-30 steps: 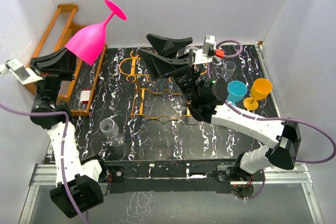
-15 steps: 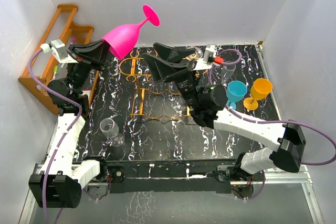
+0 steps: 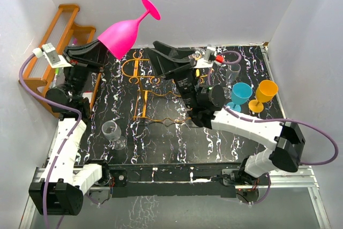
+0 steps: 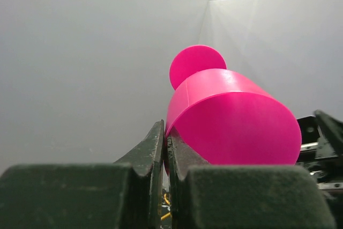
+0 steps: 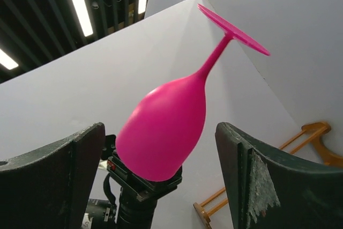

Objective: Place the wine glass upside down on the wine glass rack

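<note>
My left gripper (image 3: 101,52) is shut on the rim of a pink wine glass (image 3: 122,35) and holds it high over the table's back left, bowl down and foot up, tilted right. In the left wrist view the shut fingertips (image 4: 165,132) pinch the rim of the glass (image 4: 230,116). My right gripper (image 3: 159,60) is open and empty, just right of the glass and pointing at it. The right wrist view shows the glass (image 5: 171,116) framed between the spread fingers (image 5: 80,154), not touched. The orange-gold wire rack (image 3: 144,96) stands on the table below both grippers.
A brown wooden stepped rack (image 3: 59,36) leans at the far left. A clear glass (image 3: 111,131) stands at front left. A blue cup (image 3: 241,94), an orange goblet (image 3: 265,92) and a clear glass (image 3: 233,71) stand at right. White walls close the back and sides.
My left arm has swung the pink glass rightwards from over the wooden rack towards the wire rack, then eased slightly back left. The right gripper stays open and has shifted a little towards the glass.
</note>
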Robot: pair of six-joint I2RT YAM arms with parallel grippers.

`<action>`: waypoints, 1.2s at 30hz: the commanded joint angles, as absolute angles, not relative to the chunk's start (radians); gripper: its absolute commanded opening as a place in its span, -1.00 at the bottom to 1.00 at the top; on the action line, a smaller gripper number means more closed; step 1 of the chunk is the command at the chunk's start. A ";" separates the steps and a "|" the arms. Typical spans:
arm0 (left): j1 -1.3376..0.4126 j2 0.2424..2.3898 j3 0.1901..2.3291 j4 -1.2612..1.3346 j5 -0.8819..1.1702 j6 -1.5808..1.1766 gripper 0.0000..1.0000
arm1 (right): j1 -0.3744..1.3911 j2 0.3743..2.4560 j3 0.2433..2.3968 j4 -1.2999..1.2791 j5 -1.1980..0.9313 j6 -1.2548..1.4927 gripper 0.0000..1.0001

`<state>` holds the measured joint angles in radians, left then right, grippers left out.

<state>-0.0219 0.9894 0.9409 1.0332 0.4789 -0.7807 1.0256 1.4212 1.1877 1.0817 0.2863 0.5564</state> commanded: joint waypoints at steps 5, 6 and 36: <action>-0.025 0.898 0.978 1.089 0.507 -0.816 -1.00 | 1.028 1.504 1.327 1.163 0.274 0.634 0.69; -0.025 0.889 0.972 1.084 0.510 -0.817 -1.00 | 1.028 1.511 1.335 1.166 0.271 0.640 0.68; -0.031 0.836 0.896 1.025 0.598 -0.841 -1.00 | 1.028 1.606 1.400 1.299 0.233 0.754 -0.42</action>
<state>-0.0231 0.8566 0.9134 1.0027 0.5873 -0.8387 1.0252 1.6081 1.3548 1.2366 0.2523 0.7418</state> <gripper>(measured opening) 0.011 0.357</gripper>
